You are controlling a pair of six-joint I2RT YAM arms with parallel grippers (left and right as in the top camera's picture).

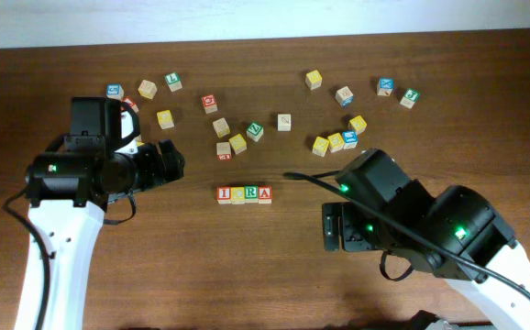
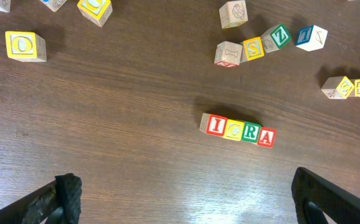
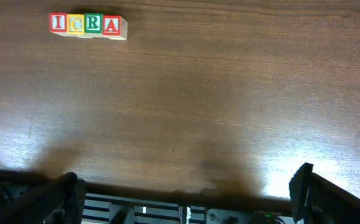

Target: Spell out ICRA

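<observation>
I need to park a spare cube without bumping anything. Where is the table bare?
Bare: the wide stretch of table below the ICRA row in the overhead view, and the gaps from the row out to the left pincer and the right pincer. Crowded: above the row, where loose cubes lie scattered.

Dark wooden table [image 1: 247,266]: ICRA cubes [image 1: 245,194] in touching row mid-table, other letter cubes [image 1: 237,143] scattered toward far edge

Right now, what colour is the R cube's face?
The R cube is green; right wrist view shows it best.
</observation>
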